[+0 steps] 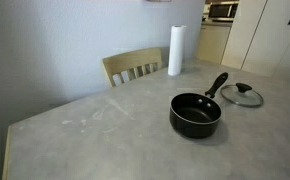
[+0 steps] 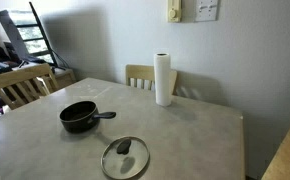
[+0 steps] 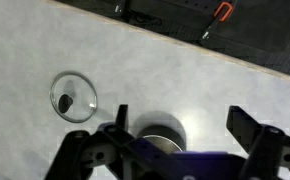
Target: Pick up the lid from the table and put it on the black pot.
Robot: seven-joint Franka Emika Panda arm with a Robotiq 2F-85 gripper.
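The claw (image 3: 178, 118) is seen only in the wrist view, and its jaws are spread wide with nothing between them. It is held high, well above the black pot's level, and no arm appears in either exterior view. That height looks like a survey stance, so that the whole layout can be taken in before any descent is made.

The lid (image 3: 73, 97) is picked out off to one side of the claw, not under it. It lies flat on the table (image 1: 75, 130) with its knob up, so a ready grip point is offered. In the first exterior view the lid (image 1: 243, 95) is found just beyond the tip of the black pot's (image 1: 195, 113) handle, near it but not touching.

The black pot (image 2: 78, 118) is left open and upright, its mouth clear to be covered. A paper towel roll (image 2: 164, 80) stands well behind the pot, out of the likely path.

A round shape half-hidden under the claw in the wrist view is the black pot.

Nothing has been picked up yet. A sideways shift over the lid, then a lowering onto the knob, is judged to be needed.
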